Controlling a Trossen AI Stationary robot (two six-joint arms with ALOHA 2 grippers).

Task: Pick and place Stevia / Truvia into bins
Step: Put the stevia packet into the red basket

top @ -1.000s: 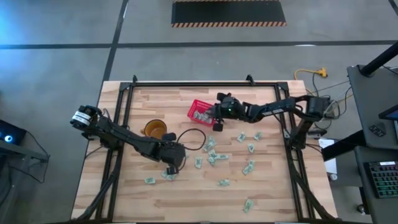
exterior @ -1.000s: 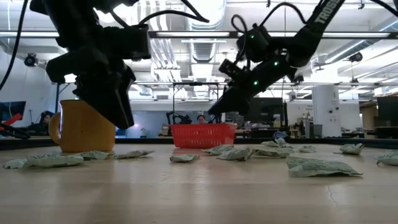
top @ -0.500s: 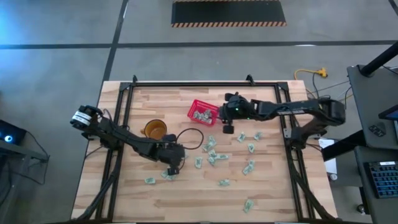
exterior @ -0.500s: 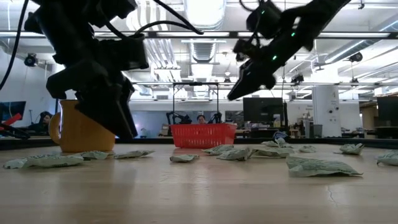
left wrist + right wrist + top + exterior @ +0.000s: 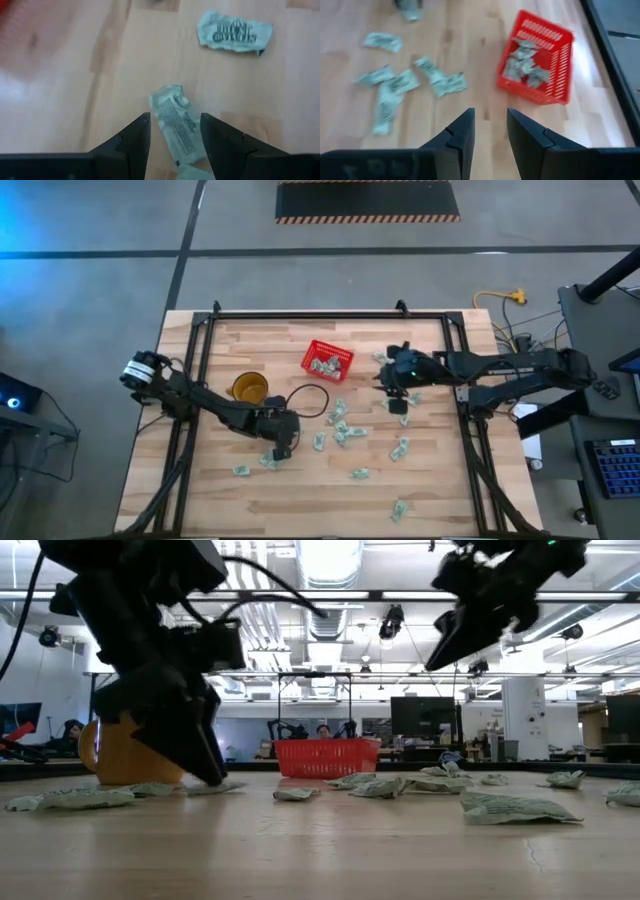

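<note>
Fingers of both grippers stood apart, neither closed on a sachet.

Left gripper [image 5: 174, 137], at lower centre of its wrist view, had its two fingers [image 5: 134, 135] spread to either side of one crumpled pale green sachet [image 5: 173, 117] lying flat on the wooden table [image 5: 60, 100]; whether the tips touched it could not be told. A second sachet [image 5: 235, 33] in the upper right of that frame carried dark print too blurred to read. Right gripper [image 5: 489, 131] hung above the table with its fingers parted around nothing. Beyond it, loose sachets [image 5: 410, 82] were scattered across the left half of the right wrist frame, and the red basket [image 5: 539, 59] sat at upper right with several sachets inside. From above, that basket lay at upper centre, a yellow mug [image 5: 249, 387] to its lower left.
</note>
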